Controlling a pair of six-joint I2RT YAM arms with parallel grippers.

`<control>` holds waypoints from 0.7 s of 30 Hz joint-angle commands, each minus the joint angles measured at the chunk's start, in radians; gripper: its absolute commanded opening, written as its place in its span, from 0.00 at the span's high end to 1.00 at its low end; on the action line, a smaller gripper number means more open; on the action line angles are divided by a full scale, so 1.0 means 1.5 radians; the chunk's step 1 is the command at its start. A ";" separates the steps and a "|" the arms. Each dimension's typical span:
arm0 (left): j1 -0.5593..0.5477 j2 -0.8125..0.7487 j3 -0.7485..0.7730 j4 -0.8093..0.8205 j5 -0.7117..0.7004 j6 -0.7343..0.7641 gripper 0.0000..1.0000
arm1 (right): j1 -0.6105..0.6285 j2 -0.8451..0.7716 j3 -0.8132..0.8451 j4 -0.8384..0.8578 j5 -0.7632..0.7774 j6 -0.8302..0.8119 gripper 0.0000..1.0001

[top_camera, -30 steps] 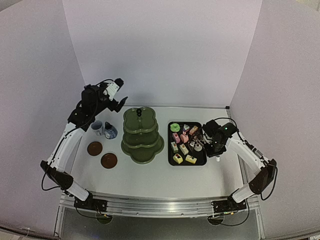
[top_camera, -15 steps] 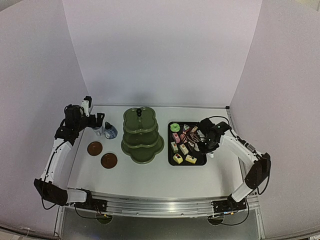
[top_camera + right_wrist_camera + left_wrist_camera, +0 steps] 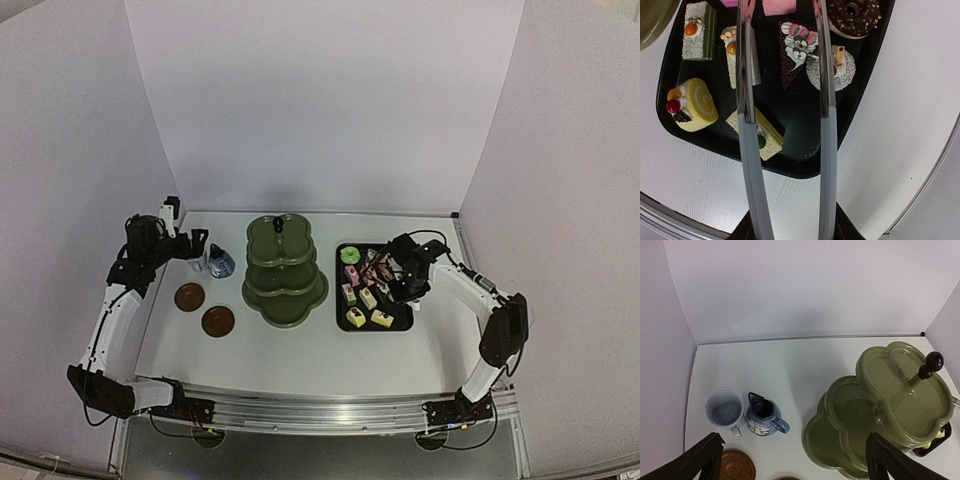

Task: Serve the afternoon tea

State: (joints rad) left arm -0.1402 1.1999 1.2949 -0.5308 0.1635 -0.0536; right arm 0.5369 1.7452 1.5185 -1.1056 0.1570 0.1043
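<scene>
The olive-green three-tier stand [image 3: 284, 270] [image 3: 880, 410] stands mid-table with bare tiers. Left of it are the pale cup [image 3: 724, 409], the dark-blue pot [image 3: 761, 415] [image 3: 220, 263] and two brown saucers [image 3: 189, 296] [image 3: 218, 321]. My left gripper [image 3: 195, 246] [image 3: 792, 462] hangs open above the cup and pot. Small cakes lie on the black tray [image 3: 398, 322] [image 3: 790, 155]: a yellow roll [image 3: 692, 105], a green cake [image 3: 699, 31], a brown slice [image 3: 792, 50]. My right gripper [image 3: 405, 282] [image 3: 790, 230] is shut on the silver tongs [image 3: 747, 125], whose arms reach over the tray; their tips are out of view.
Lilac walls close off the back and both sides. The tray's near corner sits well away from the table's right edge [image 3: 920, 165]. A chocolate doughnut [image 3: 854, 15] and a white round cake [image 3: 832, 65] lie by the right tong arm.
My left arm has swung down from high near the back wall to just above the cup and pot. The right gripper has moved left over the tray, the tongs spreading slightly.
</scene>
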 commanded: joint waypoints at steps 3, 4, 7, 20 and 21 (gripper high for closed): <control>0.004 -0.014 -0.019 0.020 0.009 -0.005 0.00 | -0.011 0.012 0.010 0.022 -0.009 0.005 0.64; 0.004 -0.015 -0.022 0.021 0.010 -0.006 0.00 | -0.012 0.014 0.009 0.023 -0.013 0.005 0.64; 0.004 -0.017 -0.026 0.023 0.013 -0.007 0.00 | -0.014 0.021 0.011 0.028 -0.030 0.003 0.65; 0.004 -0.019 -0.035 0.030 0.016 -0.002 0.00 | -0.015 0.017 0.013 0.029 -0.038 0.010 0.97; 0.004 -0.020 -0.037 0.031 0.015 -0.001 0.00 | -0.015 0.009 0.014 0.027 -0.032 0.012 0.99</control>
State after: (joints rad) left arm -0.1402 1.1981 1.2489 -0.5187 0.1668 -0.0536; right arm 0.5175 1.7973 1.5185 -1.0795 0.1047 0.1089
